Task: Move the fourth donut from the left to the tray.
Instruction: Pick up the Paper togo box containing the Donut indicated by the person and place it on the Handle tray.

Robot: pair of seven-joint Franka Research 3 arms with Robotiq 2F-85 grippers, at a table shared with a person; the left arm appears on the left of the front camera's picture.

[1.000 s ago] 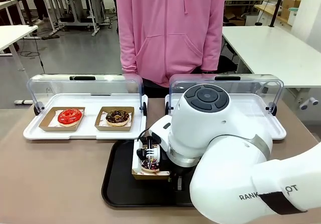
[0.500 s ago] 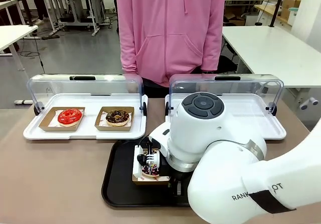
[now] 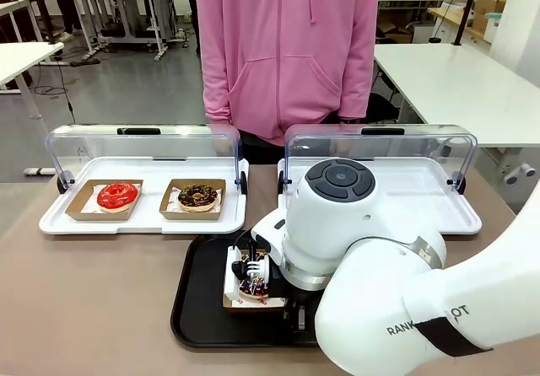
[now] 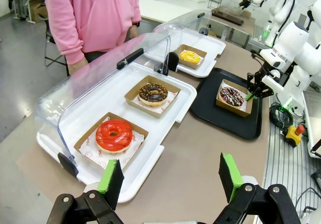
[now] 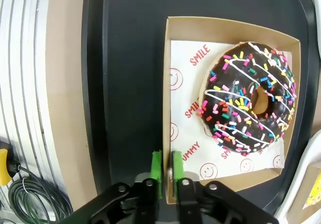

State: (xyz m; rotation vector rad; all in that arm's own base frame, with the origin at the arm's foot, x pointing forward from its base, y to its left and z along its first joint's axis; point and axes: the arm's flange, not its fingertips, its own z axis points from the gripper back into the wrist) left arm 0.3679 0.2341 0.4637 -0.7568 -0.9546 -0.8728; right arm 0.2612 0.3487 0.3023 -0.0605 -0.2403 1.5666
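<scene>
One chocolate-glazed, rainbow-sprinkled fourth donut (image 5: 249, 98) in cardboard on the tray (image 5: 125, 58), right pincer (image 5: 166, 171) pinching its cardboard wall.

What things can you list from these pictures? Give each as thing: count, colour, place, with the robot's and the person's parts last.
sprinkled donut: one, dark glaze, in its cardboard tray on the black tray.
black tray: one, near middle of the table.
red donut: one, left white tray.
nut-crumb donut: one, chocolate, left white tray.
yellow donut: one, farther white tray.
white trays: two, clear lids raised.
table: one, brown.
right gripper: black, green pads, shut on the cardboard tray's wall.
left gripper: open, above the table.
person: one, pink hoodie, far side.
</scene>
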